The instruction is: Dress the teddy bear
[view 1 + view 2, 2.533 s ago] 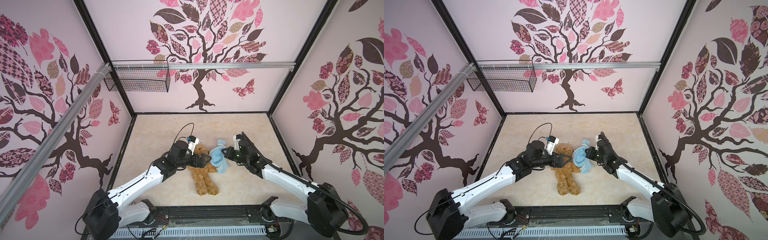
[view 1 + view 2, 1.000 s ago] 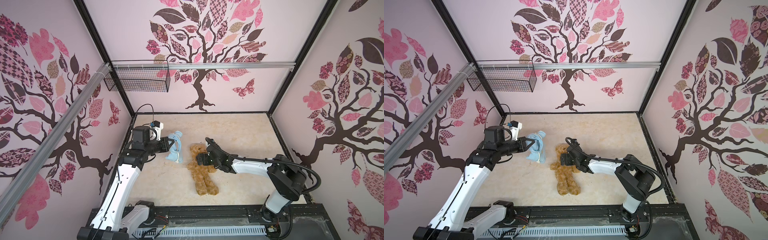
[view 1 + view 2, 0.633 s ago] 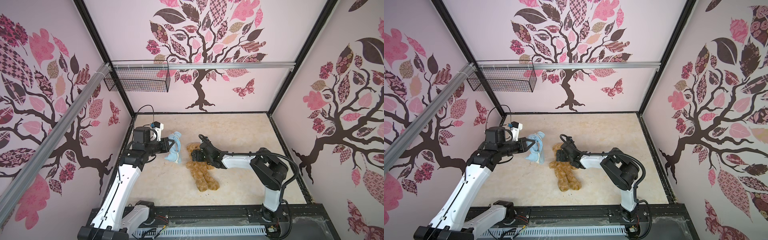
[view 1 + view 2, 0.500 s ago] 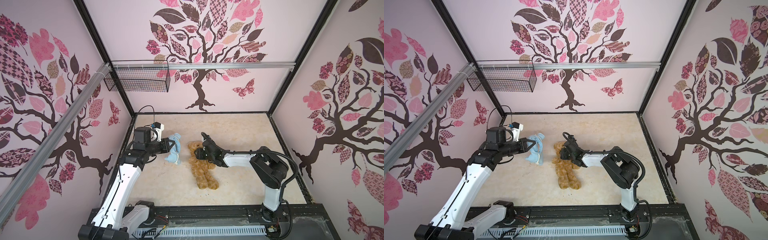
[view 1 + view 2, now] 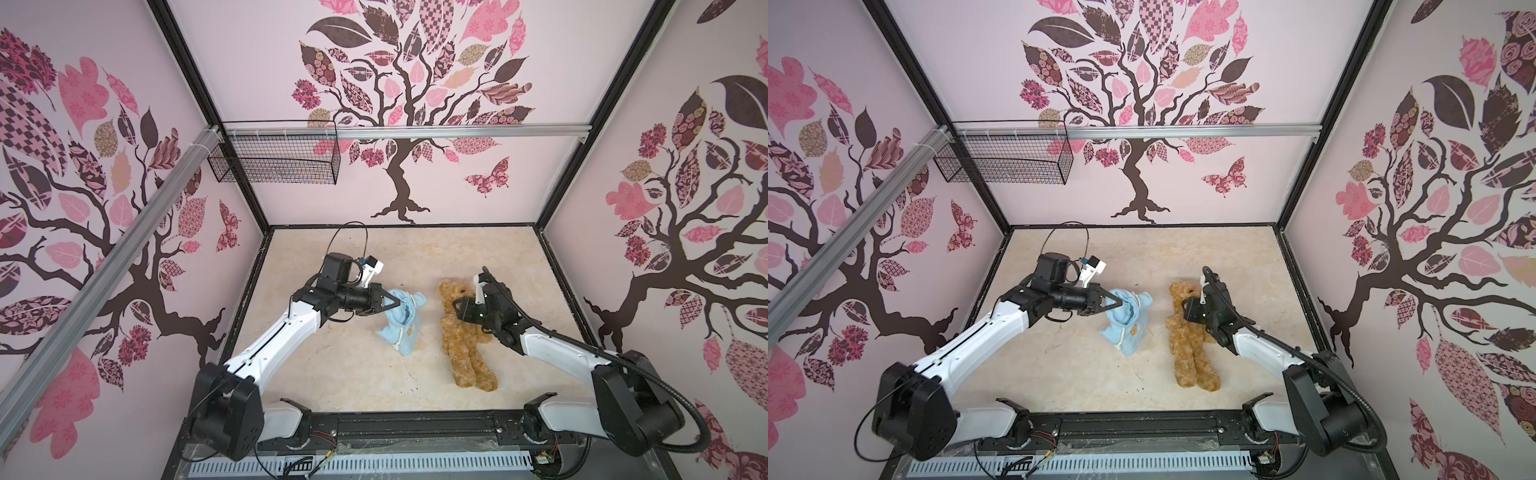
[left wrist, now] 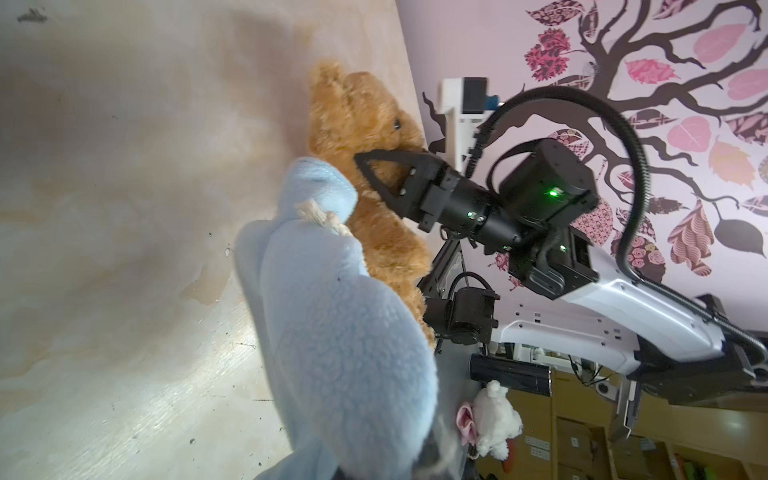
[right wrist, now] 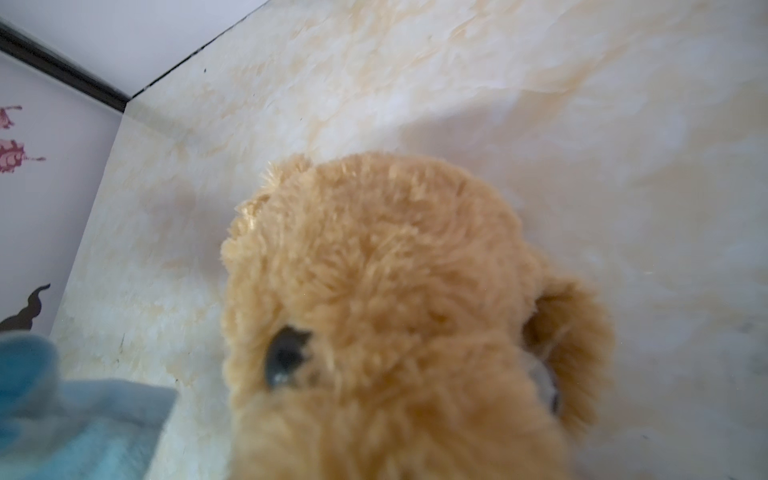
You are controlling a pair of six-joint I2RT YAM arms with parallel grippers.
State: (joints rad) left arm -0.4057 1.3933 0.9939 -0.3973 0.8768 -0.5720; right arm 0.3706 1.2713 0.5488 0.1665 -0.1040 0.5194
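Observation:
The golden-brown teddy bear (image 5: 463, 338) (image 5: 1187, 347) lies on its back on the marbled floor, right of centre in both top views, head toward the back wall. My right gripper (image 5: 460, 309) (image 5: 1188, 312) is shut on the bear at the neck, just under the muzzle. The left wrist view shows its black fingers (image 6: 390, 174) pressed into the fur of the bear (image 6: 365, 108). In the right wrist view the bear's head (image 7: 395, 291) hides the jaws. A light blue fleece shirt (image 5: 402, 326) (image 5: 1128, 326) (image 6: 332, 332) hangs from my left gripper (image 5: 394, 305) (image 5: 1119, 308), which is shut on its top edge, left of the bear.
A black wire basket (image 5: 272, 162) hangs on the back wall at the left, under an aluminium rail (image 5: 457, 132). Patterned walls close the floor on three sides, and a black frame bar (image 5: 415, 428) runs along the front. A white plush toy (image 6: 494, 419) lies outside the cell.
My right gripper has closed on the bear and pulled it to the right. My left arm has carried the blue shirt from the left toward the middle.

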